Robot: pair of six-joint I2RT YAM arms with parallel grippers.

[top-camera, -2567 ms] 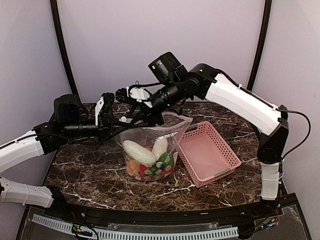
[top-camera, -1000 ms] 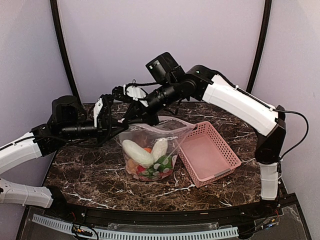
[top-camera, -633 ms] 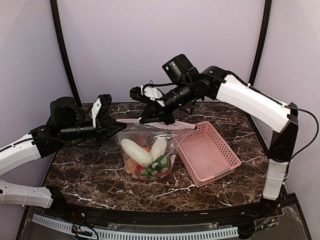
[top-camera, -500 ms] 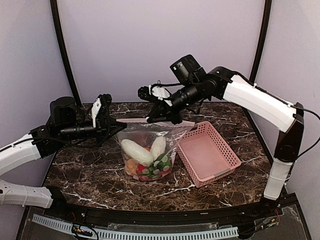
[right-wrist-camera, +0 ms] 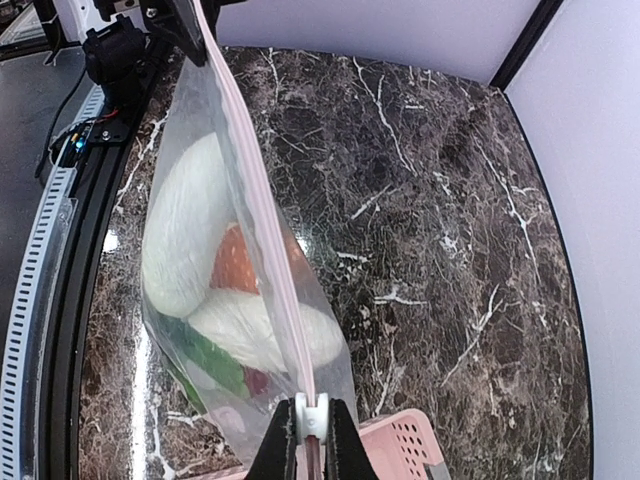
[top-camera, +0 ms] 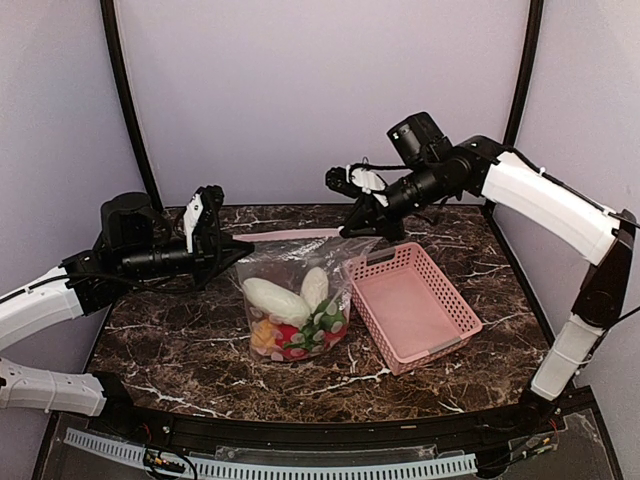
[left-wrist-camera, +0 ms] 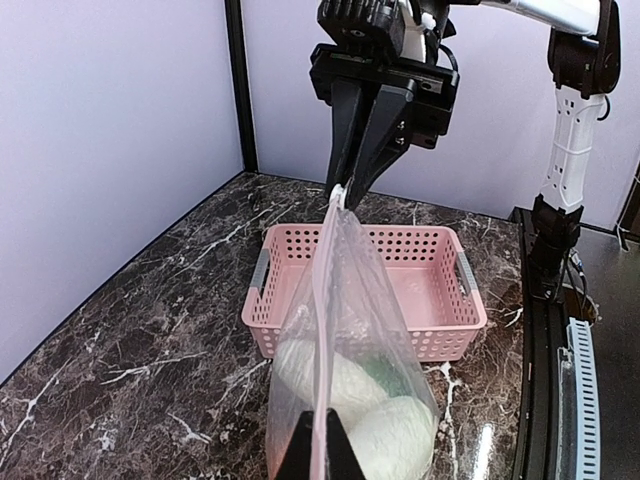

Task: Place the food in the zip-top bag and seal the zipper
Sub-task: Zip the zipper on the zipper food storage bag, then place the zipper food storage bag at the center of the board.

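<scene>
The clear zip-top bag (top-camera: 290, 275) hangs between my two grippers with its bottom on the table. Inside is the food (top-camera: 296, 318): white radishes (right-wrist-camera: 185, 230), an orange piece (right-wrist-camera: 238, 265), a green leafy piece (right-wrist-camera: 205, 360) and red bits. The pale pink zipper (top-camera: 292, 235) is stretched straight. My left gripper (top-camera: 238, 243) is shut on the strip's left end, as the left wrist view (left-wrist-camera: 320, 462) shows. My right gripper (top-camera: 351, 229) is shut on the white slider (right-wrist-camera: 312, 418), still short of the strip's right end.
An empty pink mesh basket (top-camera: 440, 322) stands right of the bag, touching it; it also shows in the left wrist view (left-wrist-camera: 455, 300). The dark marble table (top-camera: 170, 350) ends at a black rail along the near edge.
My right gripper has slid right along the zipper, from near the left gripper towards the strip's right end. The bag mouth has gone from gaping to a straight shut line. The left gripper held still.
</scene>
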